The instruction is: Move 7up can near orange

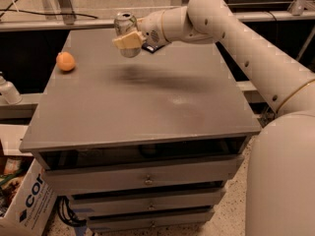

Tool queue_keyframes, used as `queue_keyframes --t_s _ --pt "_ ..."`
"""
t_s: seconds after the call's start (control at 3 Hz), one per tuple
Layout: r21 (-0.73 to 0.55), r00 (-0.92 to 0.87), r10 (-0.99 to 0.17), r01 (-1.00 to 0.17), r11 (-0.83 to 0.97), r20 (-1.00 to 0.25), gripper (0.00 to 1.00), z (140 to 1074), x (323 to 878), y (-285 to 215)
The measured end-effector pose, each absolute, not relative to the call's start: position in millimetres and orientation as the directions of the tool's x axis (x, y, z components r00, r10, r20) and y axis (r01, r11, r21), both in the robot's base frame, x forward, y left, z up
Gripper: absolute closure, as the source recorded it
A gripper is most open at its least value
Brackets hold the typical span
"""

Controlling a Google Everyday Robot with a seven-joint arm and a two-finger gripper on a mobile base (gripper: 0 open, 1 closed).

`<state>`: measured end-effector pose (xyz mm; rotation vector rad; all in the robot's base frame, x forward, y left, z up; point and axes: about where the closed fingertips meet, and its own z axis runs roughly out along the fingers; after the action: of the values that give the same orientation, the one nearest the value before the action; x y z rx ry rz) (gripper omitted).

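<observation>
- One 7up can point(124, 23) sits clamped tight in the jaws, lifted above the counter's point(147, 112) far side.
- Orange point(65, 61) lies well left of the jaws.

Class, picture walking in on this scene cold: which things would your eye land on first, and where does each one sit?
The big white arm sweeping in from the right dominates, its gripper shut on the 7up can and holding it above the far middle of the grey tabletop. Next comes the orange, alone near the far left edge, well apart from the can.
</observation>
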<state>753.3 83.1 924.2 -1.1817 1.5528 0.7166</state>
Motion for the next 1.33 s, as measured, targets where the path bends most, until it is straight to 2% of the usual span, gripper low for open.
queue_keyframes --t_s 0.67,1.33 --pt "-0.038 -0.051 -0.282 -0.953 0.302 -0.958 1.00 902.4 750.7 131.0" --pt "-0.014 -0.058 -0.281 -0.968 0.250 -0.958 1.00 873.2 754.9 177.9"
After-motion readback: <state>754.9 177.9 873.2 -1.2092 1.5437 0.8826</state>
